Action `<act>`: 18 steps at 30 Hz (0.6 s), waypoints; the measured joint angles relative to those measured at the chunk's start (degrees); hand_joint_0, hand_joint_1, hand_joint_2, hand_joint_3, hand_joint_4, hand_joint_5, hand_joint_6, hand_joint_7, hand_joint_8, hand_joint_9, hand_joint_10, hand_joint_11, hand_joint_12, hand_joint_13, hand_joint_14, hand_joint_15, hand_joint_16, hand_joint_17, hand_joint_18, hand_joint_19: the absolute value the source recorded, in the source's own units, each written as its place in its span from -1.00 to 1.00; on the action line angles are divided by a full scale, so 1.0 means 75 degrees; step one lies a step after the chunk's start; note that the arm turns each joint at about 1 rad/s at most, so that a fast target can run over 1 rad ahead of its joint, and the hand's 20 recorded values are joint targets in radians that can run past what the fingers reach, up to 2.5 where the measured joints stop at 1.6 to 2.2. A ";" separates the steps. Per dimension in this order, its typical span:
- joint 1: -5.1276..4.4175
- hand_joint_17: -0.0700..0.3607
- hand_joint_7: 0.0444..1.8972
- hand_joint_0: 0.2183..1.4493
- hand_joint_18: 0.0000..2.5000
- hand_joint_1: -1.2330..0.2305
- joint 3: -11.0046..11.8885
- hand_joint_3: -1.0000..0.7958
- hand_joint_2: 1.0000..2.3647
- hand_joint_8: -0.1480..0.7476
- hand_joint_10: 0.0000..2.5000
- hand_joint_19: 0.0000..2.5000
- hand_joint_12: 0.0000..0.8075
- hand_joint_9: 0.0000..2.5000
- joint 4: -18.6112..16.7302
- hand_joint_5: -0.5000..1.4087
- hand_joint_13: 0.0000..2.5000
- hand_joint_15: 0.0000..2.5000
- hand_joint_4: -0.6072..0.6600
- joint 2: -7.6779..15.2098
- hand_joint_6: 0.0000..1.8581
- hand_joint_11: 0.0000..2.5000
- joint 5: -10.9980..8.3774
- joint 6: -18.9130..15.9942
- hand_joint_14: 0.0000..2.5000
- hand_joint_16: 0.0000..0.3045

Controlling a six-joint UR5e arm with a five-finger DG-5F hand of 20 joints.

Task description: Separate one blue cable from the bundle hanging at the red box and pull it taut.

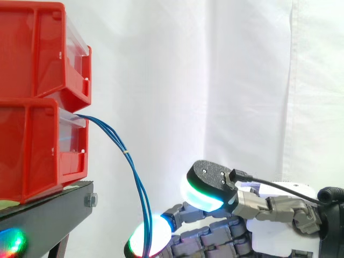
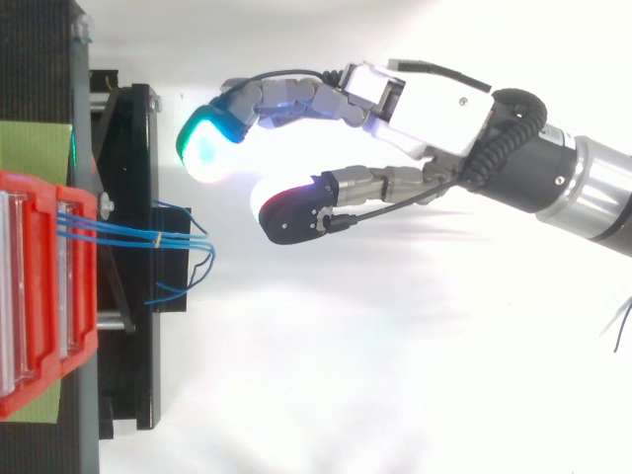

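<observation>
A bundle of thin blue cables comes out of the lower red bin and hangs down in a curve, tied by a small band. From above, the blue cables run right over the black stand and their loose ends fan out. My hand reaches in from the right with its fingers stretched out and spread, holding nothing. One glowing fingertip and the thumb pad sit apart from the cable ends. In the side view the cables cross in front of a low white fingertip.
A second red bin is stacked on the lower one. Both rest on the black stand, whose edge lies just left of my fingertips. A green sheet lies under the bins. The white curtain hangs behind.
</observation>
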State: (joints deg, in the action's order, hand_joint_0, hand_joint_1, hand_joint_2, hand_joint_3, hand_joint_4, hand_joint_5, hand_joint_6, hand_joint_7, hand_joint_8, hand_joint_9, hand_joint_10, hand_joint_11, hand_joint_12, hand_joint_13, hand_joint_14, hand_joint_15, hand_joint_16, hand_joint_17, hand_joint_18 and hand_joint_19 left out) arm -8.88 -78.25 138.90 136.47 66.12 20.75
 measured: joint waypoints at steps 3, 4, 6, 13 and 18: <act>0.0002 -0.15 -0.18 -0.47 -0.74 0.04 0.0001 -0.44 -1.00 -0.08 -0.99 -0.59 -0.14 -0.71 -0.0194 -0.71 -0.80 -0.88 0.32 0.0001 -0.46 -0.83 0.0133 0.0000 -1.00 -0.67; 0.0007 -0.15 -0.18 -0.47 -0.73 0.04 0.0002 -0.44 -1.00 -0.08 -0.99 -0.59 -0.14 -0.71 -0.0244 -0.71 -0.80 -0.88 0.32 0.0004 -0.46 -0.83 0.0183 0.0000 -1.00 -0.67; 0.0021 -0.15 -0.18 -0.47 -0.73 0.04 0.0003 -0.44 -1.00 -0.08 -0.99 -0.59 -0.14 -0.71 -0.0334 -0.71 -0.80 -0.88 0.32 0.0011 -0.46 -0.83 0.0284 -0.0001 -1.00 -0.67; 0.0011 -0.15 -0.18 -0.47 -0.73 0.04 0.0113 -0.44 -1.00 -0.08 -0.99 -0.60 -0.14 -0.71 -0.0505 -0.71 -0.80 -0.88 0.32 0.0014 -0.46 -0.83 0.0575 0.0014 -1.00 -0.67; -0.0013 -0.15 -0.18 -0.47 -0.73 0.04 0.0234 -0.44 -1.00 -0.08 -0.99 -0.60 -0.15 -0.71 -0.0514 -0.71 -0.79 -0.88 0.32 0.0017 -0.46 -0.83 0.0755 0.0019 -1.00 -0.67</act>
State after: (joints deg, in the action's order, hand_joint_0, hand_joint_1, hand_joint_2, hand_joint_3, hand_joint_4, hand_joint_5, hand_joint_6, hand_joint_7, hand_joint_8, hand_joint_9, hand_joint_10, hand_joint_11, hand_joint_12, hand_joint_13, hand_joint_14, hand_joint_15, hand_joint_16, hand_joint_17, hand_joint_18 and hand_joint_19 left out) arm -8.98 -76.49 135.05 136.60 71.78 20.89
